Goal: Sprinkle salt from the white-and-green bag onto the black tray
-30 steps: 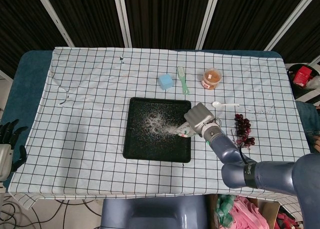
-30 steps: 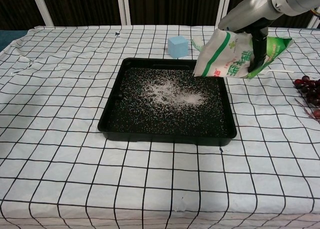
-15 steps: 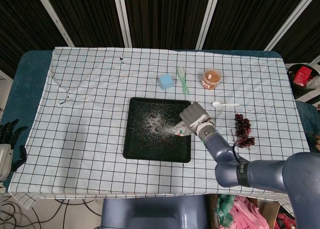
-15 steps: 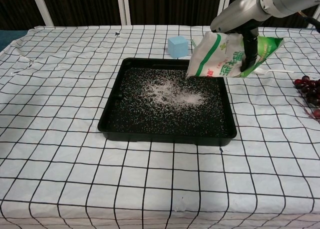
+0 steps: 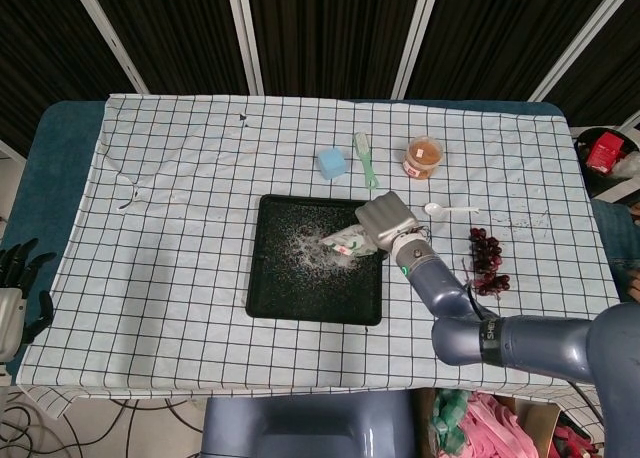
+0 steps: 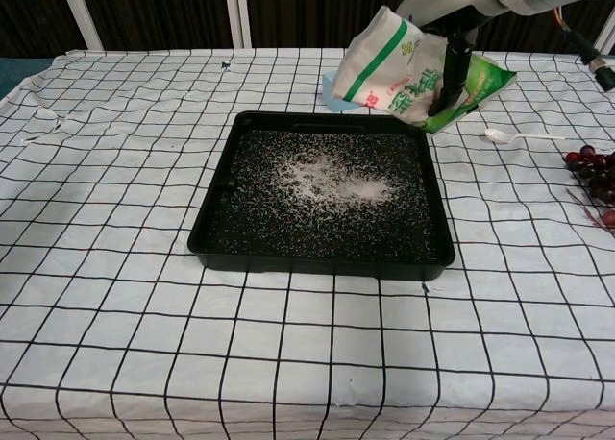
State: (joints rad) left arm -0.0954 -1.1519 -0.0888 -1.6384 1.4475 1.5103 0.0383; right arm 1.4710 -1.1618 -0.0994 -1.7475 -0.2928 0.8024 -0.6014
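Note:
The black tray (image 5: 270,293) (image 6: 317,253) lies at the table's middle, with white salt (image 5: 308,244) (image 6: 332,176) scattered across its far half. My right hand (image 5: 385,218) (image 6: 450,51) grips the white-and-green bag (image 5: 350,245) (image 6: 399,70) above the tray's far right corner, tilted with its white end toward the tray's middle. My left hand (image 5: 14,278) hangs off the table's left edge, holding nothing, fingers apart.
A blue cube (image 5: 331,162) (image 6: 330,83), a green brush (image 5: 366,158) and an orange-lidded cup (image 5: 423,157) stand behind the tray. A white spoon (image 5: 448,210) (image 6: 519,135) and dark grapes (image 5: 486,258) (image 6: 594,171) lie to its right.
My right hand has lifted the bag and carried it toward the tray's far edge and leftward. The salt patch looks the same. The left hand has not moved.

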